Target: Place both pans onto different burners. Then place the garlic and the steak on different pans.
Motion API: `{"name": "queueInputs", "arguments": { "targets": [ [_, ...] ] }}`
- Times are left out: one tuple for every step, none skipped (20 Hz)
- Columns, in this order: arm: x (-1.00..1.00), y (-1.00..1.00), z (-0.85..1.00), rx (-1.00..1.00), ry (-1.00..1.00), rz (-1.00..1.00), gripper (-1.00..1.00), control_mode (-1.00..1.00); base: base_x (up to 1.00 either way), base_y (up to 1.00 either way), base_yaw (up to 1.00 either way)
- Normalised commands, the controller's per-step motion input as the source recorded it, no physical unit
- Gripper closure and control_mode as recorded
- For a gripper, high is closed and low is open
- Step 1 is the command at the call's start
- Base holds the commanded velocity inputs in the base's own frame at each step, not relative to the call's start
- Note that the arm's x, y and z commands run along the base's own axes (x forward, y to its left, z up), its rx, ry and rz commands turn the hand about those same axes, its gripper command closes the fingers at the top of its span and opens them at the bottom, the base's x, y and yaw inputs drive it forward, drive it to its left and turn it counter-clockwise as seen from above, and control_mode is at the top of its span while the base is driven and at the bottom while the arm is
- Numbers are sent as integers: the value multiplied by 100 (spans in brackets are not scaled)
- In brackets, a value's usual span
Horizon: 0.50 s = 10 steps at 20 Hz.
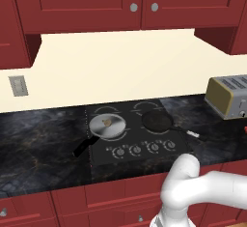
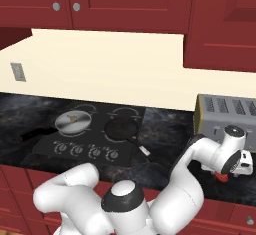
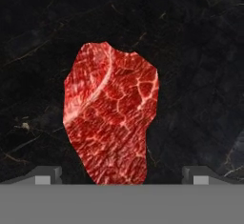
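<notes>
My gripper [image 3: 121,174] wide open, nothing held, poised right over steak [image 3: 110,116]. Steak flat on dark worktop [image 3: 200,51], off to right of cooktop [image 2: 95,129], near toaster [image 2: 227,114]. Judging: light, soft, floppy, likely slick. Best pinch across narrow middle, fingers [image 3: 47,174] low to worktop. Black pan [image 2: 121,128] sits empty on burner; garlic [image 2: 73,118] in silver pan [image 2: 74,121].
</notes>
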Motion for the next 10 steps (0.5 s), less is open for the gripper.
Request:
{"name": "queueInputs", "arguments": {
  "targets": [
    [0, -1, -13, 0, 0, 0, -100, -100, 0, 0, 0],
    [0, 0, -11, 0, 0, 0, -100, -100, 0, 0, 0],
    [0, 0, -14, 0, 0, 0, -100, -100, 0, 0, 0],
    [0, 0, -8, 0, 1, 0, -100, -100, 0, 0, 0],
    [0, 0, -6, 0, 2, 0, -100, -100, 0, 0, 0],
    [0, 0, -6, 0, 3, 0, -100, -100, 0, 0, 0],
    [0, 0, -6, 0, 3, 0, -100, -100, 0, 0, 0],
    [0, 0, -3, 0, 4, 0, -100, -100, 0, 0, 0],
    [0, 0, -7, 0, 3, 0, -100, -100, 0, 0, 0],
    [0, 1, -11, 0, 2, 0, -100, -100, 0, 0, 0]
  ]
}}
